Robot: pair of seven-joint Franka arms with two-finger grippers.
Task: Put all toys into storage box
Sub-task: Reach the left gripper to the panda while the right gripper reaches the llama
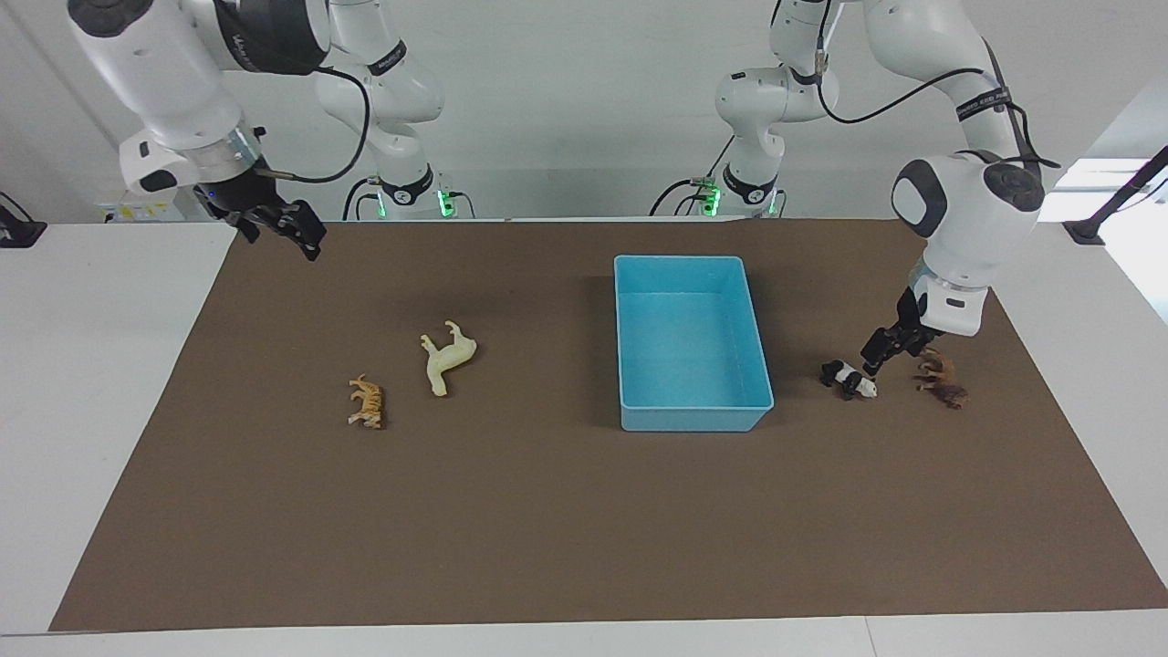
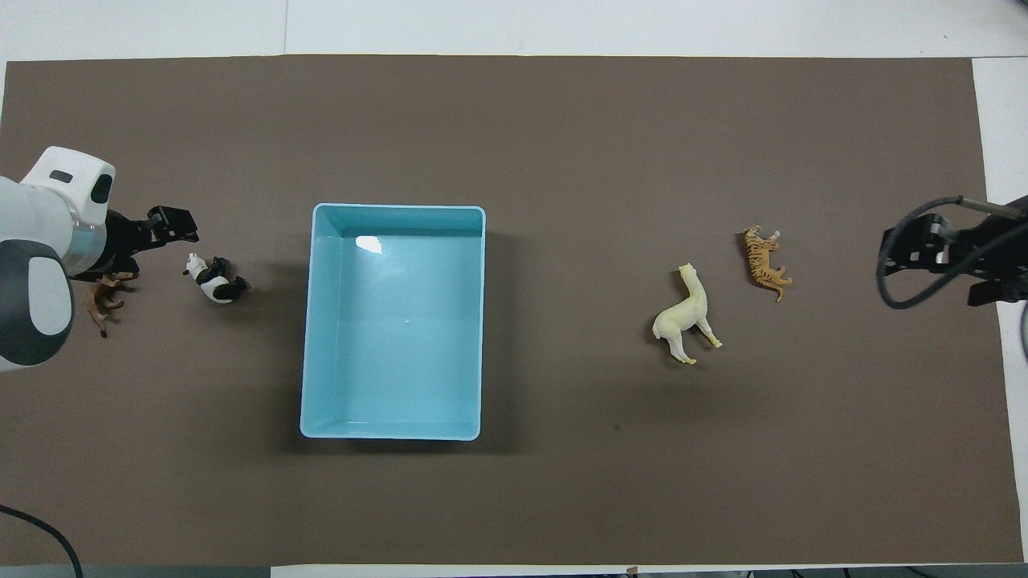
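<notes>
The light blue storage box (image 1: 639, 266) (image 2: 321, 321) stands empty on the brown mat. The panda (image 1: 849, 379) (image 2: 215, 279) and the brown lion (image 1: 943, 383) (image 2: 103, 299) lie toward the left arm's end. My left gripper (image 1: 892, 351) (image 2: 173, 227) is open and empty, low over the mat between the panda and the lion, close to the panda. The cream long-legged figurine (image 1: 447, 358) (image 2: 687, 315) and the tiger (image 1: 367, 403) (image 2: 767, 258) lie on their sides toward the right arm's end. My right gripper (image 1: 283, 228) (image 2: 903, 250) waits open, raised over the mat's edge.
The brown mat (image 1: 547, 511) (image 2: 562, 482) covers most of the white table. The left arm's body hangs over the lion in the overhead view and hides part of it.
</notes>
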